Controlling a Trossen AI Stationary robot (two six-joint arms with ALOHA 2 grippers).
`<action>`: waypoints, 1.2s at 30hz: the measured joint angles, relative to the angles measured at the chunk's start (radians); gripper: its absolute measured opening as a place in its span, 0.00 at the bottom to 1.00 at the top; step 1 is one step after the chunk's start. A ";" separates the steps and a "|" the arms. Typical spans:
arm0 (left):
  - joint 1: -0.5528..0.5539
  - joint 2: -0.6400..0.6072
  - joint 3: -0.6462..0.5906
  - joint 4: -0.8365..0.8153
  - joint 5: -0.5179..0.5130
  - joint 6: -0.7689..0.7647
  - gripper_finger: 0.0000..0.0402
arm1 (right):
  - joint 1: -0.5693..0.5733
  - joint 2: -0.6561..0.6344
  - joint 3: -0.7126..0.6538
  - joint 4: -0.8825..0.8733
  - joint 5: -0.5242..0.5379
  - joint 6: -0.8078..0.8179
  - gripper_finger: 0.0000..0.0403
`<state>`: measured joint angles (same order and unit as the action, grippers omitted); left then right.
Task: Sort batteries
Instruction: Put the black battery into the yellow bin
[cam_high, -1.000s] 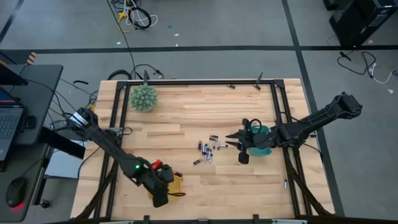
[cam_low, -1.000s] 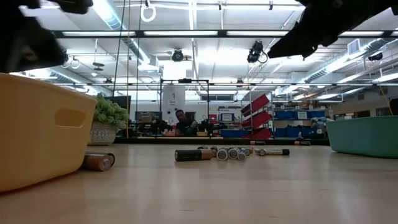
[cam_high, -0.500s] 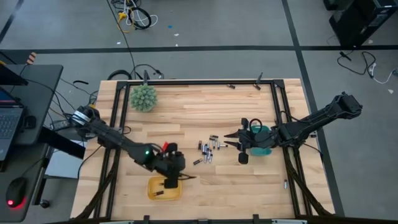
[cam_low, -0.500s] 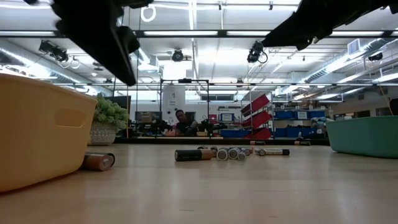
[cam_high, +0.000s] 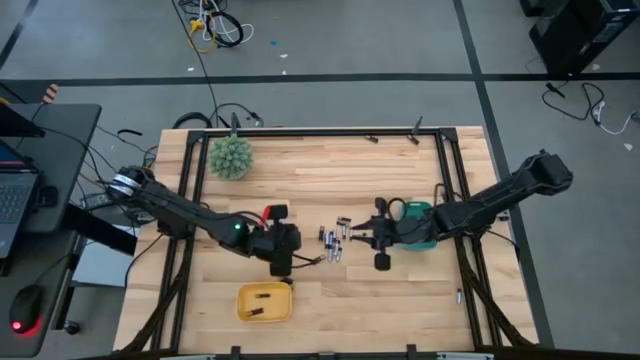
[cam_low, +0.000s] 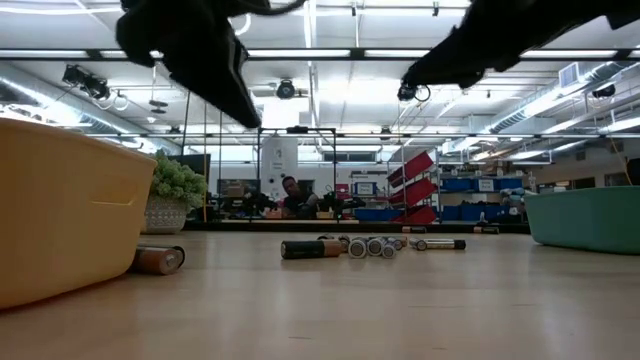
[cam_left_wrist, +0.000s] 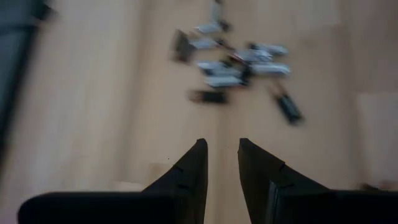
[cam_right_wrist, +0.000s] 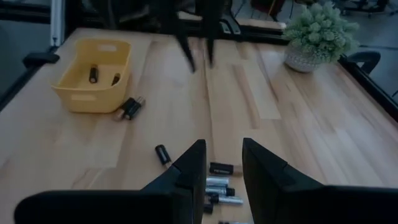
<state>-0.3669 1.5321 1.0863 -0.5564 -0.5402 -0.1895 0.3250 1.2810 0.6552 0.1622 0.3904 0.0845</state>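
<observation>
The batteries (cam_high: 333, 243) lay flat in a loose cluster mid-worktop (cam_high: 320, 170), their long axes pointing in mixed directions. The left gripper (cam_high: 291, 268), fingers slightly apart and empty, hung beside them; the right gripper (cam_high: 362, 236), likewise parted, hovered opposite.

A cluster of small dark and silvery batteries (cam_high: 334, 243) lies flat on the table (cam_high: 320, 170), between both sets of jaws; two more rest in the yellow tray (cam_right_wrist: 92, 78).

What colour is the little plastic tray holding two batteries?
Yellow tray, clearest in the right wrist view.
</observation>
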 joint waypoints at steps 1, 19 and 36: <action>-0.002 -0.015 0.000 0.000 -0.046 0.009 0.21 | -0.004 0.029 0.022 -0.009 -0.004 -0.001 0.22; -0.001 -0.215 -0.003 -0.164 -0.430 0.067 0.21 | -0.084 0.423 0.361 -0.112 -0.208 -0.088 0.22; -0.041 -0.217 -0.060 -0.243 -0.346 -0.236 0.21 | -0.070 0.510 0.375 -0.095 -0.235 -0.114 0.36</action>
<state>-0.4080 1.3155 1.0260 -0.7995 -0.8863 -0.4258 0.2551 1.7908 1.0302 0.0671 0.1550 -0.0299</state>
